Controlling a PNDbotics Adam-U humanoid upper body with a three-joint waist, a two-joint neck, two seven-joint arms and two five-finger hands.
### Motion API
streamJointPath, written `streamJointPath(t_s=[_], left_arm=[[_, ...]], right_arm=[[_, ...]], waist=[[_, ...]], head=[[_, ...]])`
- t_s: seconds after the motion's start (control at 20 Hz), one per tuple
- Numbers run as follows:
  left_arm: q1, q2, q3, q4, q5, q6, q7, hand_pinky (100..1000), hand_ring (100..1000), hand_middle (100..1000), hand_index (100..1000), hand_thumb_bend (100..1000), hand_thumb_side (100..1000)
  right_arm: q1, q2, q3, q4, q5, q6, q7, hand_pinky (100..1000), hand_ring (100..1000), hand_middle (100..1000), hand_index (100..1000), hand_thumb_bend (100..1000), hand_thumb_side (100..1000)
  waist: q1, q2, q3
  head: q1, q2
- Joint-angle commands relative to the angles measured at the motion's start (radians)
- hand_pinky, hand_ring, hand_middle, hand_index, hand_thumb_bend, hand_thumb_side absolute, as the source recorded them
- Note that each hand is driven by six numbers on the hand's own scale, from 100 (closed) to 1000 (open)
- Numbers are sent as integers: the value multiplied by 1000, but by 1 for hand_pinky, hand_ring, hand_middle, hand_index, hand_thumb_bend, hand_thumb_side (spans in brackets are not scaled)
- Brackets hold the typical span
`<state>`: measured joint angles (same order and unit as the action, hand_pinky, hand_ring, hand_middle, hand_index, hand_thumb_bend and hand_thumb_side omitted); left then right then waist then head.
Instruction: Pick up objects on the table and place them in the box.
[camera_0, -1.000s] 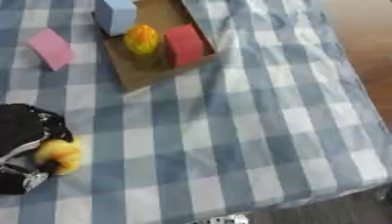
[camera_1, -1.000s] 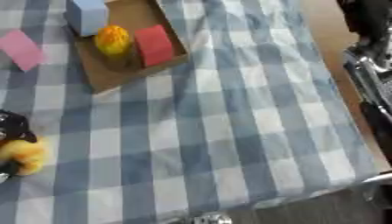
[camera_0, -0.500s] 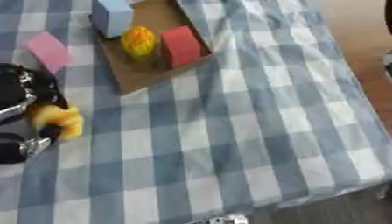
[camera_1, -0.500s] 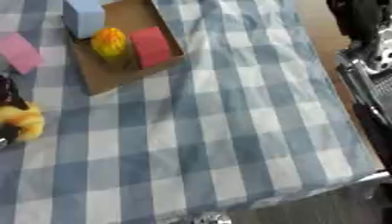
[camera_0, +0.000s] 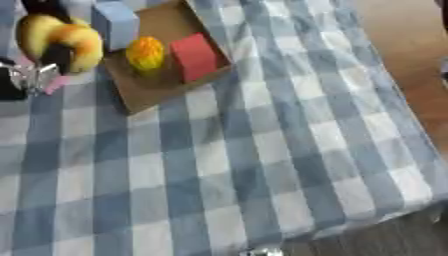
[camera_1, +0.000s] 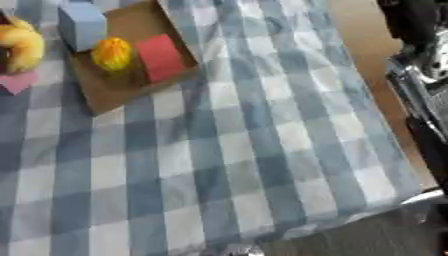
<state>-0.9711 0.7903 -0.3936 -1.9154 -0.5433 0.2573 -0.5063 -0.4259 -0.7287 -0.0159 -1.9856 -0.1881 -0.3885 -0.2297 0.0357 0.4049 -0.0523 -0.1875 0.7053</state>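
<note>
Where box (camera_0: 156, 90) sits: three objects inside.

Blue-white checked tablecloth (camera_0: 262, 150) over table; brown floor (camera_0: 411, 35) at right.

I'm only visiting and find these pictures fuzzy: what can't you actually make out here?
- Left hand: blurred, cut by the left eye view's left edge; its fingers are unreadable.
- Yellow curved object: motion blur hides what it is.
- Pink piece: half hidden at the right eye view's left edge.
- Right hand: cut by the right eye view's right edge.
</note>
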Motion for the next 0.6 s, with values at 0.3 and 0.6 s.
streamJointPath(t_s=[0.3,0.6], left_arm=[[-137,-107,6,252,-47,-41,54,744,623,580,672,100,214],[-138,-149,-29,324,-10,-74,29,746,619,579,670,100,252]], right_arm=[[-25,-17,0,-14,-9,6,11,732,716,688,754,100,520],[-24,-7,-2,-14,-10,11,9,732,716,689,754,100,526]], waist=[[4,2,-27],[3,6,-30]], head=[[35,-43],[38,-40]])
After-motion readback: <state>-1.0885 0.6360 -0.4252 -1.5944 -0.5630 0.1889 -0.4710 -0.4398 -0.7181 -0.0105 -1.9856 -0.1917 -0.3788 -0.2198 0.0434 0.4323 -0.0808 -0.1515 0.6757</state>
